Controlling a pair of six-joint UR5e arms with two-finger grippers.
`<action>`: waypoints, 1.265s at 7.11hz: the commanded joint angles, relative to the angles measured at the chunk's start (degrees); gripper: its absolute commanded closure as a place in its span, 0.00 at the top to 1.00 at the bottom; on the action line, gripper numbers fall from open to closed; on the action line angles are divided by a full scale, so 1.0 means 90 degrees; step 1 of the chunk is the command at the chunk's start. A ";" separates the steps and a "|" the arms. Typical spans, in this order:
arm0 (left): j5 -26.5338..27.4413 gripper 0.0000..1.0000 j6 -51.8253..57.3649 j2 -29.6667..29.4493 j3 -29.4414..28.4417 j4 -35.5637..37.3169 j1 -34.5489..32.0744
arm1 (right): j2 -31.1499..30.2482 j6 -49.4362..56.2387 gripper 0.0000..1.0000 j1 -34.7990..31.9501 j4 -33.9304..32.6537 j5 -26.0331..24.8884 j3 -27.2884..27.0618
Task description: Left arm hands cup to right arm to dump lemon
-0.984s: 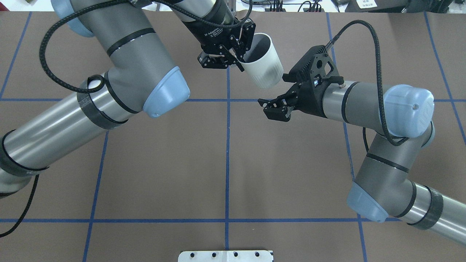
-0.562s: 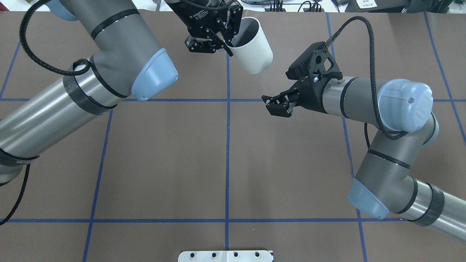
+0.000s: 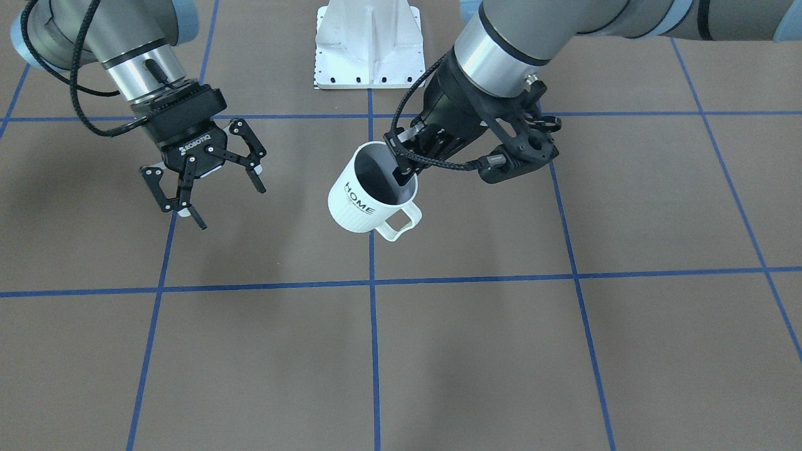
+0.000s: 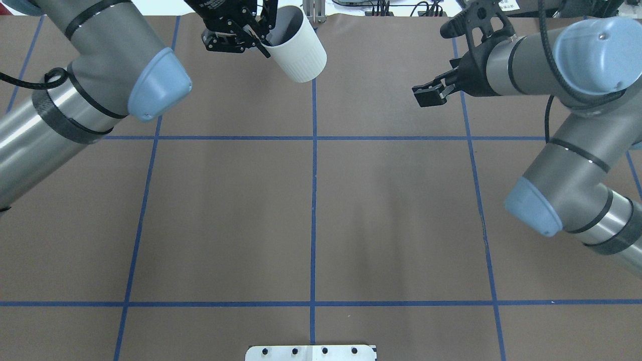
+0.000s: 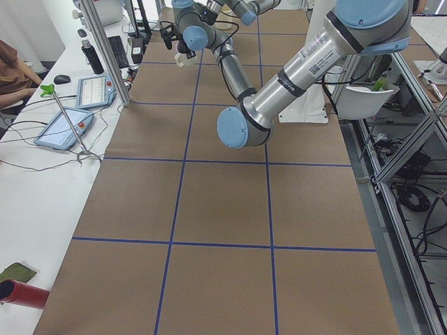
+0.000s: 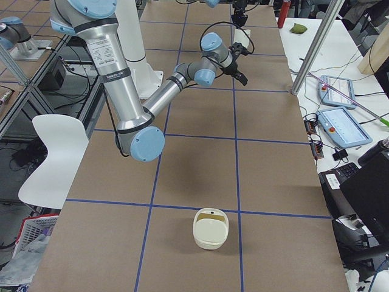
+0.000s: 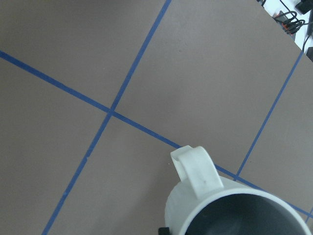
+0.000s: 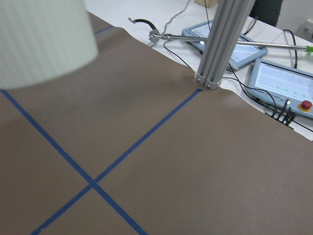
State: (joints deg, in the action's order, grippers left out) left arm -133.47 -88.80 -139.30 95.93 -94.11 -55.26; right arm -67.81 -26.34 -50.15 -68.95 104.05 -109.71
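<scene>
The white cup (image 3: pixel 366 203) with black "HOME" lettering hangs tilted above the table, its handle toward the operators' side. My left gripper (image 3: pixel 406 176) is shut on its rim, one finger inside and one outside. Overhead, the cup (image 4: pixel 298 50) and the left gripper (image 4: pixel 262 40) sit at the far edge, left of centre. The left wrist view shows the cup's handle (image 7: pixel 198 171) and grey inside. My right gripper (image 3: pixel 230 207), lettered ROBOTIQ, stands open and empty, well apart from the cup, and overhead the right gripper (image 4: pixel 430 95) is at the far right. No lemon shows in any view.
A white mounting plate (image 3: pixel 369 44) lies at the robot's side of the table. A cream basket-like container (image 6: pixel 210 229) stands on the table toward the robot's right end. An aluminium post (image 8: pixel 220 44) and tablets (image 8: pixel 279 78) lie beyond the far edge.
The two arms have drawn apart. The left gripper has carried the cup farther away and to the left, while the right gripper has pulled back to the right and farther away.
</scene>
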 commanded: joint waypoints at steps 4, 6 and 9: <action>0.0949 0.00 0.3403 0.0839 0.1076 0.2751 -0.0540 | 0.0024 0.0434 0.99 -0.1798 -0.2452 0.1911 0.0412; 0.1381 0.00 0.4560 0.1829 0.1730 0.3348 -0.0510 | 0.0014 0.0971 0.99 -0.2249 -0.3399 0.2617 0.0481; 0.1364 0.00 0.5499 0.3354 0.2279 0.2805 -0.0520 | -0.0063 0.2392 0.99 -0.2620 -0.4679 0.2990 0.0481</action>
State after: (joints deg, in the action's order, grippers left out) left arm -121.17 -42.18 -114.89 114.71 -65.79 -59.88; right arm -67.97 -11.52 -71.93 -106.17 130.06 -105.44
